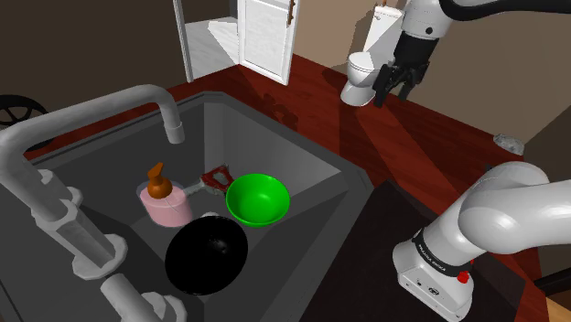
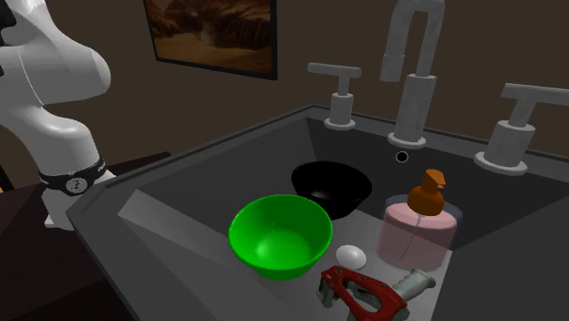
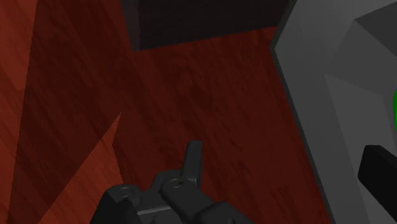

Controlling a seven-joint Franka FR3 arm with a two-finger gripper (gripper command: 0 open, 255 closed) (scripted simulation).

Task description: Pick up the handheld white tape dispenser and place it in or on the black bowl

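The sink [image 1: 302,197] is a deep, angular basin of matte dark grey with flat, sloping walls. The white arm [image 1: 512,215] rises from its stand at the shoulder view's lower right, bends at a rounded, glossy elbow, and reaches up and over to the far side of the basin. There the black claw [image 1: 393,97] hangs high above the red-brown plank floor [image 1: 439,119], pointing down, its two fingers spread apart with nothing between them, well apart from everything in the sink. A thick grey faucet [image 1: 137,101] arches over the basin between two blocky lever handles. On the sink floor the black bowl [image 1: 207,254] is round and shiny, and the green bowl [image 1: 257,199] just beside it is a bright, smooth hemisphere. A pink, see-through soap bottle [image 1: 165,206] with a brown pump top stands near both. The dispenser [image 1: 217,178], drawn with a red frame and a grey handle, lies flat on the sink floor just beside the bottle and near the green bowl, outside the black bowl. A small white egg-shaped thing [image 2: 351,255] rests between the dispenser and the green bowl.
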